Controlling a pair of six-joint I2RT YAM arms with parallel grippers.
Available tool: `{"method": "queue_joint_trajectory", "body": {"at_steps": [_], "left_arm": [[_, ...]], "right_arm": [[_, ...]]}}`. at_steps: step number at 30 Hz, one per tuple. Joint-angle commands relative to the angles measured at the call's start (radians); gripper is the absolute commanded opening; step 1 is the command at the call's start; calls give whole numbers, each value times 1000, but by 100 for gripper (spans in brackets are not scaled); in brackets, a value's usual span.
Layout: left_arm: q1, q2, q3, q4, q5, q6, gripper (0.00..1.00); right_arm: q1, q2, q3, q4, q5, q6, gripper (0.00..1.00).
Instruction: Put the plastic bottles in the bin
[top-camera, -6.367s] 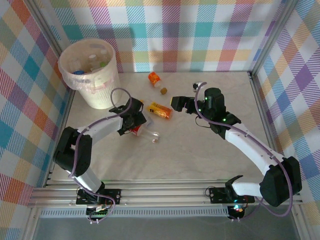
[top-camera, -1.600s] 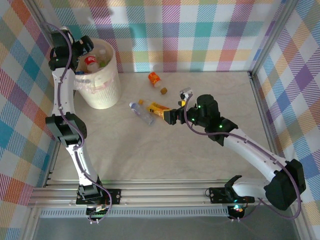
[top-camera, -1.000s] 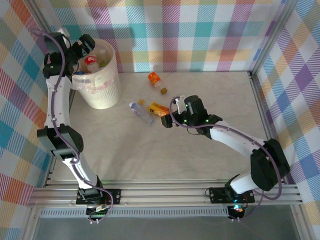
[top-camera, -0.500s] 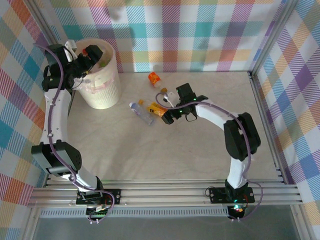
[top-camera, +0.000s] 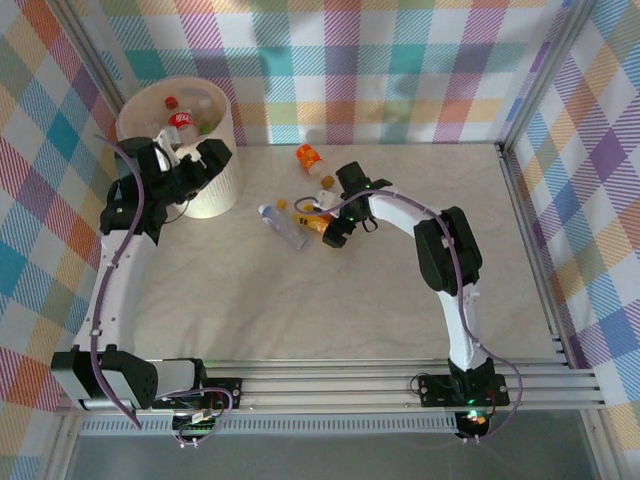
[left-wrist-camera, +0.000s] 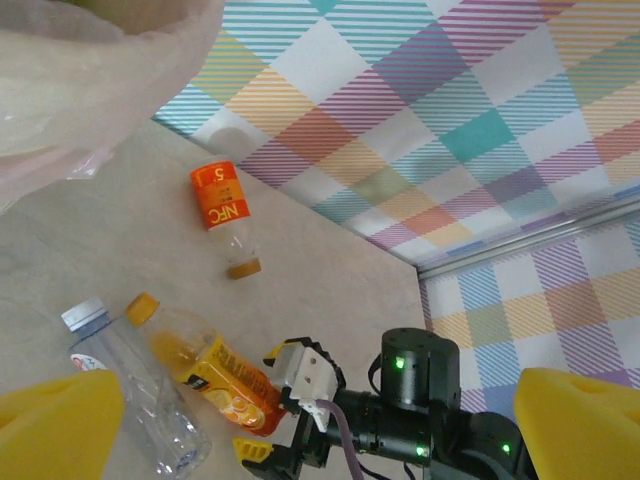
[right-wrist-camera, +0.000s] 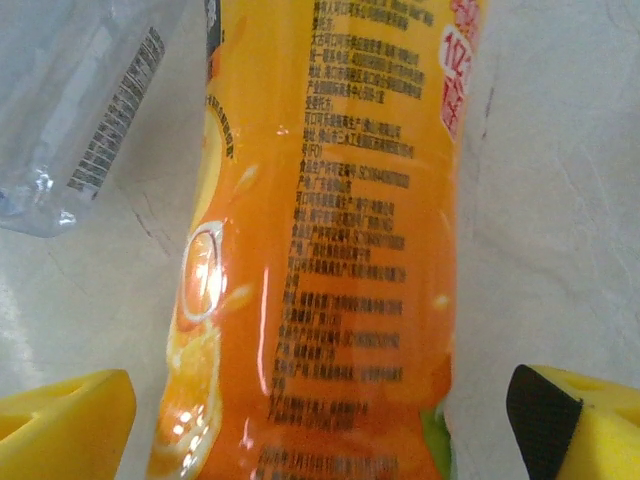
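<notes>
An orange-labelled bottle (top-camera: 314, 217) (right-wrist-camera: 330, 240) lies on the table, and my right gripper (top-camera: 333, 228) (right-wrist-camera: 320, 430) is open astride its base, with a yellow pad (right-wrist-camera: 62, 425) on each side. A clear bottle (top-camera: 283, 225) (right-wrist-camera: 80, 100) lies just left of it. An orange NFC bottle (top-camera: 309, 157) (left-wrist-camera: 221, 203) lies further back. The cream bin (top-camera: 215, 190) holds several bottles, among them a red-labelled one (top-camera: 182, 120). My left gripper (top-camera: 205, 162) (left-wrist-camera: 320, 440) hangs open and empty beside the bin's right wall, looking at the right gripper (left-wrist-camera: 262, 400).
Checked walls close in the table on three sides, with a metal post (top-camera: 545, 70) at the back right corner. The bin's plastic liner (left-wrist-camera: 90, 80) is close to my left wrist camera. The near half of the table (top-camera: 330, 310) is bare.
My left gripper has come away from over the bin and moved to its right side. My right gripper has slid left until its fingers straddle the orange-labelled bottle.
</notes>
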Motion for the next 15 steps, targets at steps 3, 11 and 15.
{"method": "queue_joint_trajectory", "body": {"at_steps": [3, 11, 15], "left_arm": [[-28, -37, -74, 3, -19, -46, 100], [-101, -50, -128, -20, -130, -45, 100], [-111, -59, -147, -23, -158, -45, 100]], "right_arm": [[-3, 67, 81, -66, -19, -88, 93], [-2, 86, 84, -42, -10, -65, 83], [-2, 58, 47, -1, -12, -49, 71]]}}
